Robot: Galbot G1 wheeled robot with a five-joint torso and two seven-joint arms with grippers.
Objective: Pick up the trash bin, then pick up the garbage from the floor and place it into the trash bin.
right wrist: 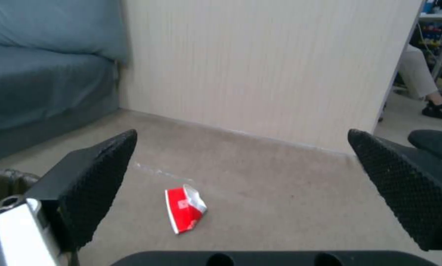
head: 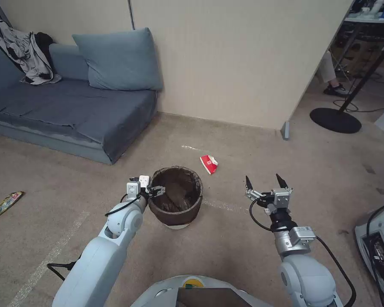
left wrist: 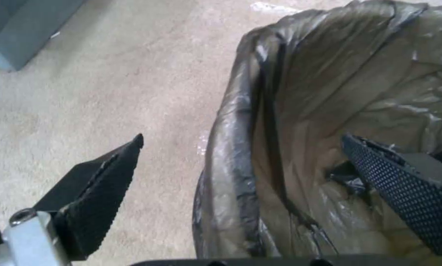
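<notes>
The trash bin (head: 176,197) is a small white bucket lined with a dark bag, standing on the carpet floor (head: 251,145) just ahead of me. My left gripper (head: 156,190) is open and straddles the bin's left rim. In the left wrist view (left wrist: 243,137) one finger (left wrist: 102,184) is outside the bag-covered rim (left wrist: 230,155) and the other is inside. A red packet of garbage (head: 209,163) lies beyond the bin near the wall. My right gripper (head: 263,177) hangs open to the bin's right, pointing level toward the wall, fingers (right wrist: 98,173) apart and empty.
A flat yellow-green wrapper (head: 4,205) lies on the carpet at far left. A blue sofa (head: 72,106) stands at back left and a beige partition wall (head: 226,64) behind. A round black stand base (head: 335,120) is at back right, and a white device (head: 379,251) at right.
</notes>
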